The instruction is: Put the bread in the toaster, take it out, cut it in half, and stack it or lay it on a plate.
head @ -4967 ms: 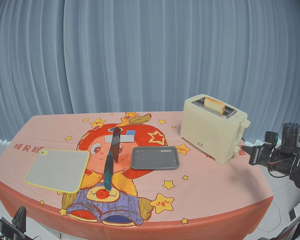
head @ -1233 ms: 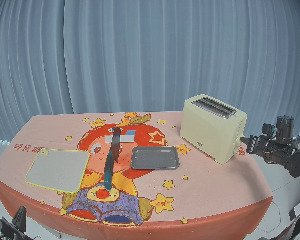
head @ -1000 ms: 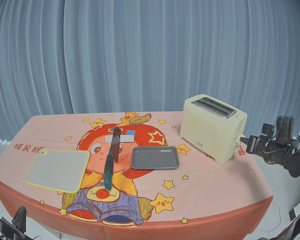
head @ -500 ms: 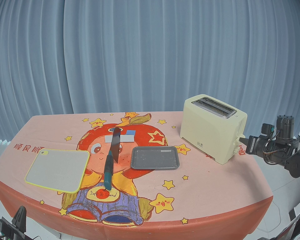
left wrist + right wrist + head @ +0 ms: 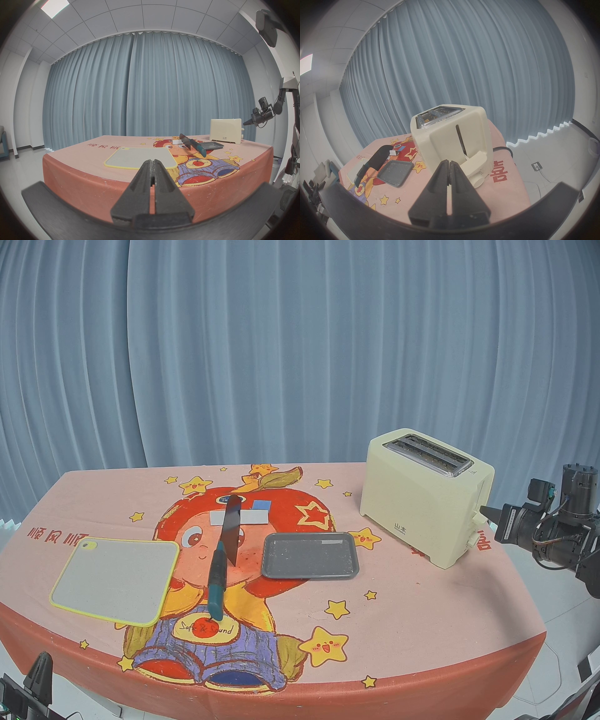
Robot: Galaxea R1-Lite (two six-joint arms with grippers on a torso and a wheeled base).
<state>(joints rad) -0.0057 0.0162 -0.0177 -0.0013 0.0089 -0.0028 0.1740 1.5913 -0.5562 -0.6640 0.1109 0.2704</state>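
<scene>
**Right hand** [image 5: 487,512]: fingers pressed together to a point, nothing held. It hangs off the table's [image 5: 431,627] edge, fingertips aimed at the toaster's end face. They are level with the lever [image 5: 475,161], which sits at the bottom of its slit. Whether tip and lever touch cannot be told.

**Toaster** [image 5: 425,499]: cream, two slots, straight ahead of the right hand's fingertips. Its slots run lengthwise away from that hand.

**Bread**: judged to be sunk inside the toaster, hidden by the slot walls. Its long axis would lie along the slot, pointing away from the hand.

**Step in hand, judged**: toasting, with removal still to come. Lifting the slice out calls for the hand to rise above the toaster's top and come down along the slot line. The toaster's own body is the only thing between hand and slot.

**Left hand** [image 5: 153,164]: fingers closed, empty, low before the table's near edge. It is well apart from the toaster, so the right arm is much the nearer.

**Plate** [image 5: 310,555]: grey tray, beyond the toaster from the right hand.

**Knife** [image 5: 217,580]: teal handle, dark blade propped on a small block [image 5: 250,517], just past the plate.

**Cutting board** [image 5: 115,580]: yellow-rimmed, farthest from the right hand and nearest the left.
</scene>
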